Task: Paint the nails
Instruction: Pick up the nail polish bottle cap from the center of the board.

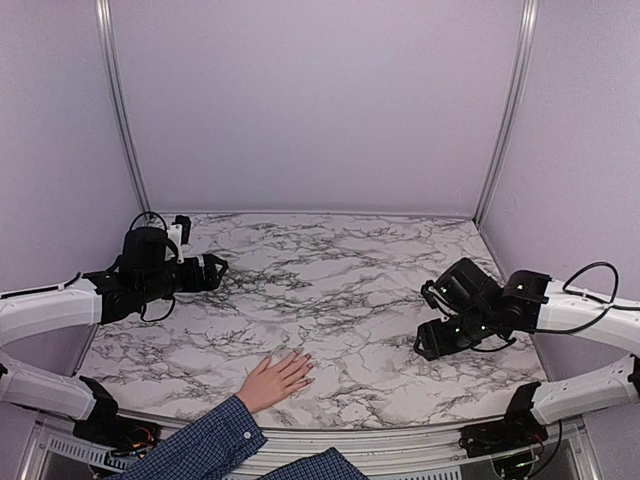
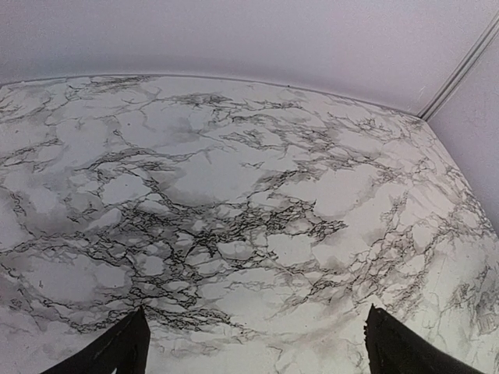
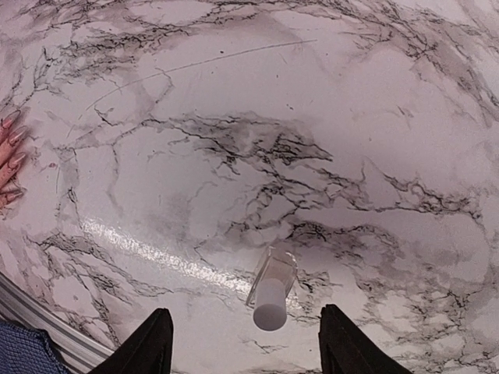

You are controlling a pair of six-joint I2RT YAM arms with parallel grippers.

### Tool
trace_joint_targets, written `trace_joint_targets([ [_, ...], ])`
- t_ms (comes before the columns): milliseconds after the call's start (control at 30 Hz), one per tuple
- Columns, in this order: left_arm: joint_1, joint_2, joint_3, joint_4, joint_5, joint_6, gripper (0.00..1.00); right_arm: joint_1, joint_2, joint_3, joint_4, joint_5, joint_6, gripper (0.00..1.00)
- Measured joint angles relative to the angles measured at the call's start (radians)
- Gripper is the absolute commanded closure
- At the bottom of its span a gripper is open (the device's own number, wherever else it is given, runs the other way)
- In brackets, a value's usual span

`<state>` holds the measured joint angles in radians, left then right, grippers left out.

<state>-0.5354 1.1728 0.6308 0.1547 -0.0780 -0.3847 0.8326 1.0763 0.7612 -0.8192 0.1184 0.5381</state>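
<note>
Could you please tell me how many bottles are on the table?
1: a small clear bottle with a white cap, just ahead of the right gripper; others may be hidden.

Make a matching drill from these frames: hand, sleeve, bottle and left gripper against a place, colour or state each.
1. hand
2. sleeve
3. bottle
4. left gripper

A. white cap, below the right gripper
B. jaws wide open, nothing between them
C. flat on the table, near its front edge
D. blue plaid

Pairs: 1-C, 2-D, 3-A, 4-B
</note>
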Motion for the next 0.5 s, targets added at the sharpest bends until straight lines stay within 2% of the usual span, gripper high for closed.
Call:
trace_joint_targets([
  [100,-0.006,0.000,0.000,0.002,0.000,0.000,0.01,0.000,0.013,-0.001,0.006,0.006,0.007,0.48],
  [500,-0.009,0.000,-0.013,0.006,-0.001,0.001,0.01,0.001,0.068,-0.020,0.042,0.024,0.008,0.53],
])
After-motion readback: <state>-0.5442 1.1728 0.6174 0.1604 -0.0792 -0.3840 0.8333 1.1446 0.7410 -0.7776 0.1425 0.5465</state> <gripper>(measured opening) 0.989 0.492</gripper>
